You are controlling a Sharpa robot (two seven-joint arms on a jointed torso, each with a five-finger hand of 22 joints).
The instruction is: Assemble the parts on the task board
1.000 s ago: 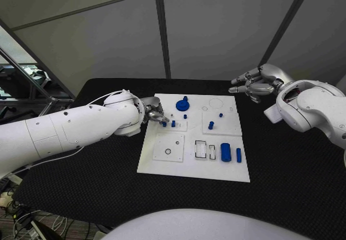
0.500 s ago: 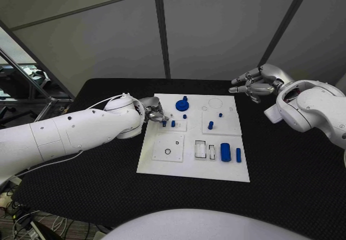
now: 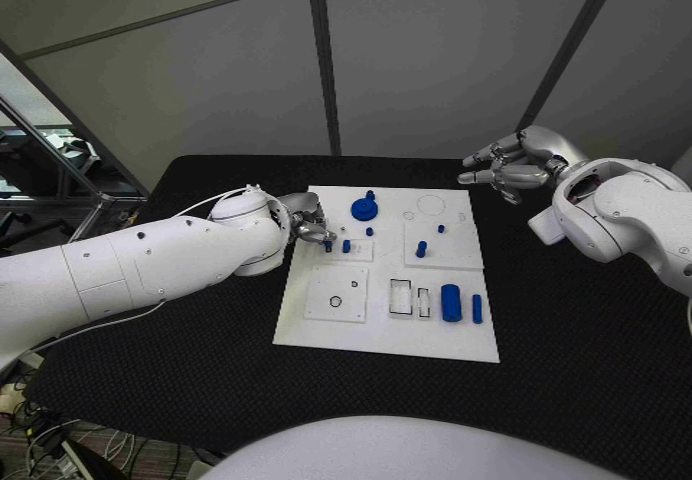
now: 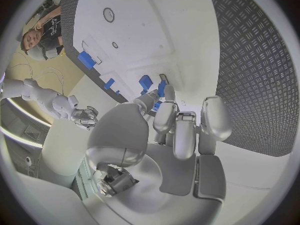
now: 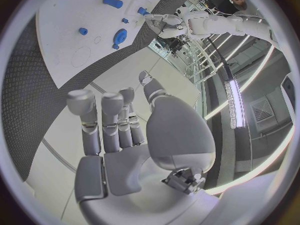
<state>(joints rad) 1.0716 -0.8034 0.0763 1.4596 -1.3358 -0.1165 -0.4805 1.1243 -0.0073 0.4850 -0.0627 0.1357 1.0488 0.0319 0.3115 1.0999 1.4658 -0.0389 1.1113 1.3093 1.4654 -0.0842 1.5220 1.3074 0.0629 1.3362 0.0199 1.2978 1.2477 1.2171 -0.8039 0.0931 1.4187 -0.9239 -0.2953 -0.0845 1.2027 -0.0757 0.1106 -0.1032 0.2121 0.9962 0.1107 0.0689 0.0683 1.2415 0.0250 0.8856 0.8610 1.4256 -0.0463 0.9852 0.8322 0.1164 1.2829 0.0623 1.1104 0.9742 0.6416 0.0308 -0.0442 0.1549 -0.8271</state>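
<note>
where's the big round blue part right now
In the head view, the round blue part sits at the far edge of the task board, left of centre, just right of the left hand.

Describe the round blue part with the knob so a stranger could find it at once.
Start at the white task board in the middle of the black table. Along its far edge sits the round blue part, a flat disc with a stub rising from it. Its neighbours are slim pegs; it alone is wide and round.

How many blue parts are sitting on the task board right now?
8 visible: a round part, pegs at, a thick cylinder and a thin one. The left hand may hide more.
</note>
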